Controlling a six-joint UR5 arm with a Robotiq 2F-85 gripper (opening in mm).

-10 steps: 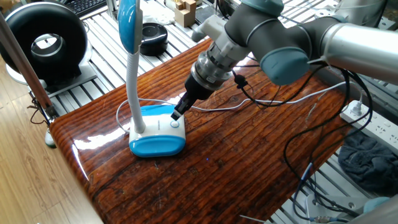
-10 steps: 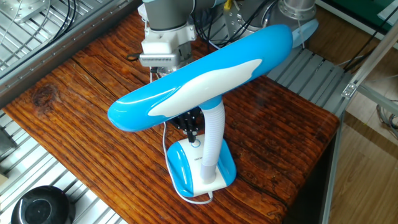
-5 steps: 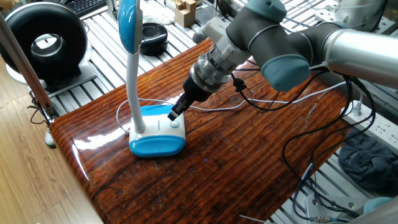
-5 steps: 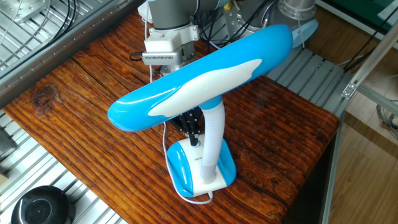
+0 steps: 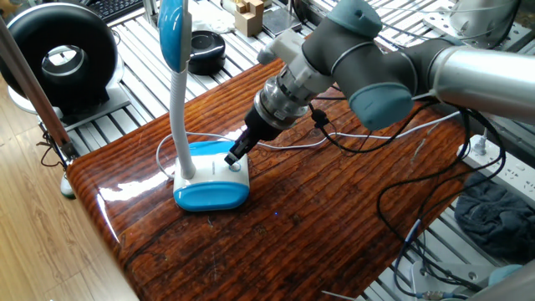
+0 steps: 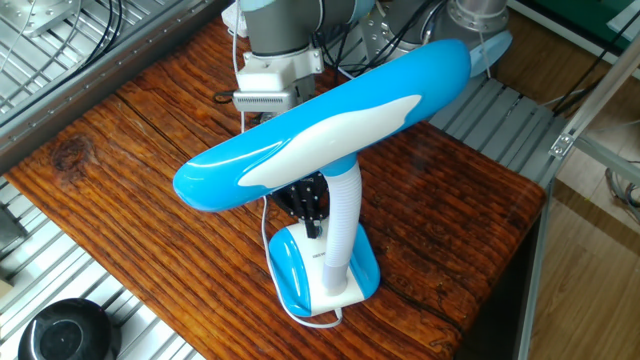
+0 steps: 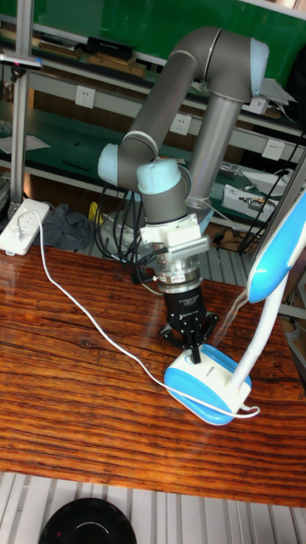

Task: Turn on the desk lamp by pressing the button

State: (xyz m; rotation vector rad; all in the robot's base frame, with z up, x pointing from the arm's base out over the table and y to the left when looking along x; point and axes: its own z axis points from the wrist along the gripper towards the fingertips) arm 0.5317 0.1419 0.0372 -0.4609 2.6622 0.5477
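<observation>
The desk lamp stands on the wooden table, with its white and sky-blue base (image 5: 209, 182) (image 6: 322, 276) (image 7: 206, 382) near the table's edge. A bendy white neck (image 5: 179, 109) carries the oval blue-and-white head (image 5: 173, 30) (image 6: 320, 125) (image 7: 284, 248), which looks unlit. My gripper (image 5: 234, 155) (image 6: 314, 225) (image 7: 197, 354) points down at the top of the base, fingertips pressed together into one black tip. That tip sits right at the small round button (image 5: 235, 166). I cannot tell whether it touches. In the other fixed view the lamp head hides part of the wrist.
The lamp's thin white cord (image 7: 83, 316) runs across the table to a white power strip (image 7: 23, 224) (image 5: 477, 149). A black round fan (image 5: 58, 53) stands off the table's far corner, and a black puck-shaped object (image 5: 206, 48) lies behind the lamp. Arm cables (image 5: 401, 196) hang at the right.
The wrist has shifted slightly along the table while the fingertip stays over the base's button. The lamp head looks the same, unlit.
</observation>
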